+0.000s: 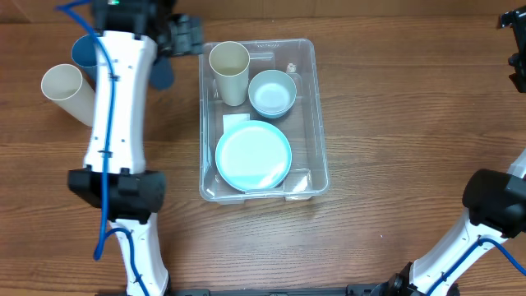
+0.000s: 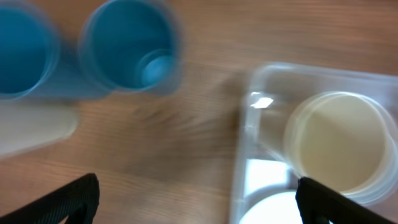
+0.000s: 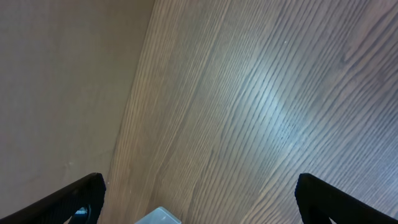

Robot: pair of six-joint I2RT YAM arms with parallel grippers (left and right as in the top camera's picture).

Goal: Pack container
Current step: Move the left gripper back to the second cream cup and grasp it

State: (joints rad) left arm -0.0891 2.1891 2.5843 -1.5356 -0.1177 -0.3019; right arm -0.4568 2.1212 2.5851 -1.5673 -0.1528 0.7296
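On container (image 1: 306, 140) floor, white label (image 1: 236, 122), writing unreadable, left gripper (image 2: 198, 186) and right gripper (image 3: 199, 183) spread.

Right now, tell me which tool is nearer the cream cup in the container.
Left. The left tool hovers beside the container, near the cream cup in its far-left corner; the right tool sits away at the right edge of the table.

The wooden table (image 1: 394, 123) bears the container (image 1: 306, 141), a cream cup (image 1: 70, 90) and blue cups (image 1: 82, 51).
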